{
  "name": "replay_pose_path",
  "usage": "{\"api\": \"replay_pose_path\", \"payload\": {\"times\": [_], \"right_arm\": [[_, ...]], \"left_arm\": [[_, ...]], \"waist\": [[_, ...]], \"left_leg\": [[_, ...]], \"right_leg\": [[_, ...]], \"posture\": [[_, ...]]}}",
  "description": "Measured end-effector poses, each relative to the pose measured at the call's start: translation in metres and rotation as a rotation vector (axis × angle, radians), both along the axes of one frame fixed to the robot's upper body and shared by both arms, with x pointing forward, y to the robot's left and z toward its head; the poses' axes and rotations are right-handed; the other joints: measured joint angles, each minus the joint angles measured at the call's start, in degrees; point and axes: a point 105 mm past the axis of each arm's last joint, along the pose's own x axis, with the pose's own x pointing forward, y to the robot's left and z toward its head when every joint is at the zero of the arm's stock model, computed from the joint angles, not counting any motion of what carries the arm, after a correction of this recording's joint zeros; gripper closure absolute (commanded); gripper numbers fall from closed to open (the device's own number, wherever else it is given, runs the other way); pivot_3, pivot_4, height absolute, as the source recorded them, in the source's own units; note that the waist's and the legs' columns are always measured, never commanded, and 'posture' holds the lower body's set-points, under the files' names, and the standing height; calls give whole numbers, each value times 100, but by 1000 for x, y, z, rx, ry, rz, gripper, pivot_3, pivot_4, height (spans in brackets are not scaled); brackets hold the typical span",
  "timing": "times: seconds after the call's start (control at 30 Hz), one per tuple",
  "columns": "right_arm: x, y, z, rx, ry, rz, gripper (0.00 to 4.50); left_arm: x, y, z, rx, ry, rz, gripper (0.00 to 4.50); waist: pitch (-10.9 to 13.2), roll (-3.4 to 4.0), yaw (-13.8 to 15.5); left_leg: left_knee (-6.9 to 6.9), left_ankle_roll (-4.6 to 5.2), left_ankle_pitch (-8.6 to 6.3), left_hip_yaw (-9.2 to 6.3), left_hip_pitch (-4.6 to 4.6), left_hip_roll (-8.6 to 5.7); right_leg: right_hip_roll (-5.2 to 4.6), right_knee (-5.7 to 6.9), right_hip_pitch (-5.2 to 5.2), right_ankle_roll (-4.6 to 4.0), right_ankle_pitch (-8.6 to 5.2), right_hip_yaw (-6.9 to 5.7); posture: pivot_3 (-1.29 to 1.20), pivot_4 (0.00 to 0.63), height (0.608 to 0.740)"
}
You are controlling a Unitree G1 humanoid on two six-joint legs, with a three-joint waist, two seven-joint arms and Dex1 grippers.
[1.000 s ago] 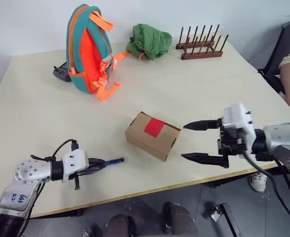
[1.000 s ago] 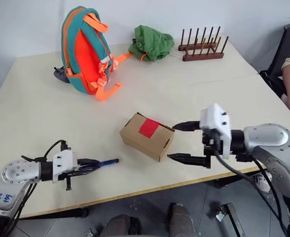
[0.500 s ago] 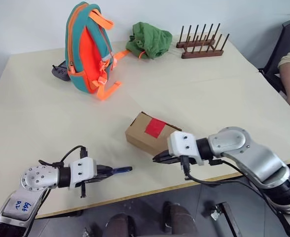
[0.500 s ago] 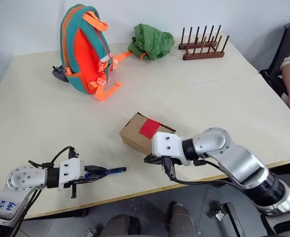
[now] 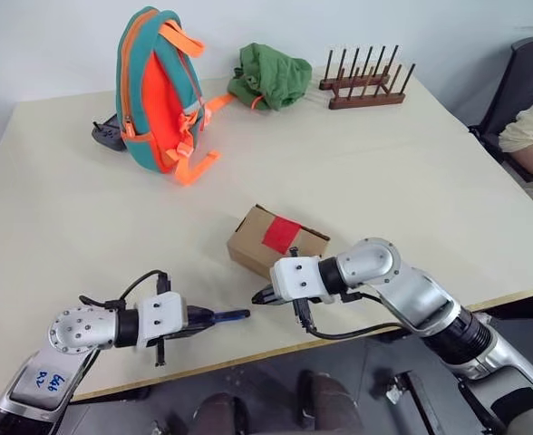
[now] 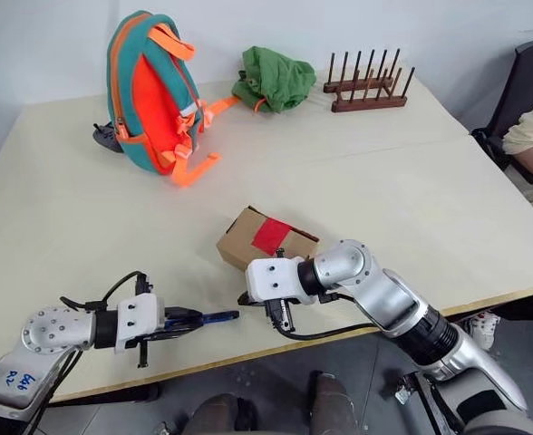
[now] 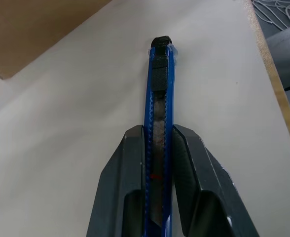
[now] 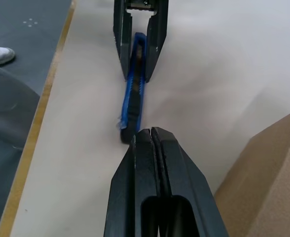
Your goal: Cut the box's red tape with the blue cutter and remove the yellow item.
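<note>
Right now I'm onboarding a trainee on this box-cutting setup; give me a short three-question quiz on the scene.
1. True or false: the left gripper is shut on the blue cutter.
2. The red tape on the box is: A) cut B) intact C) peeled off.
3. What state is the right gripper in, and does it hold anything?

Key: 1 true. 2 B. 3 Shut and empty, its tip just short of the cutter's end.

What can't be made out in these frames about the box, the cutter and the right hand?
- Yellow item: hidden by the closed, taped box, both eye views.
- Blue cutter: any blade past the black tip; none sticks out.
- Right hand: whether its shut tips touch the cutter's end.
- Dark gadget: mostly behind the backpack.
</note>
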Motion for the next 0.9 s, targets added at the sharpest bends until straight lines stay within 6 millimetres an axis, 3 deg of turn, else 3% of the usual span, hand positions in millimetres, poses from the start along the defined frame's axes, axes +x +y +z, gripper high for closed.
{"api": "replay_pose_path", "payload": {"times": [0.2, 0.33, 0.5, 0.9], "right_arm": [[2, 10, 3, 2, -47, 28, 4456], [-1, 28, 20, 57, -68, 41, 4456], [-10, 28, 23, 42, -76, 80, 4456], [-24, 24, -8, -58, -109, 130, 4456]], "left_arm": [[0, -5, 0, 8, -33, 7, 4069], [-4, -7, -1, 17, -48, 10, 4069], [-6, -5, -1, 18, -57, 19, 4069], [-10, 7, -1, 48, -71, 42, 4069]], "waist": [[-4, -5, -13], [-3, -4, -1], [-3, -4, 2], [-3, -4, -29]], "left_leg": [[1, -1, 0, 8, 5, 3], [-3, -9, -3, 6, 0, 10], [-3, -7, -12, 9, -2, 8], [-3, -14, -14, 18, 5, 21]], "right_leg": [[-1, 10, -4, -2, -1, 8], [1, 18, -15, -9, -5, -4], [0, 11, -15, -9, -5, -13], [6, 14, -16, -19, -11, -19]], "posture": [[0, 150, 740], [0, 150, 740], [0, 150, 740], [0, 150, 740]]}}
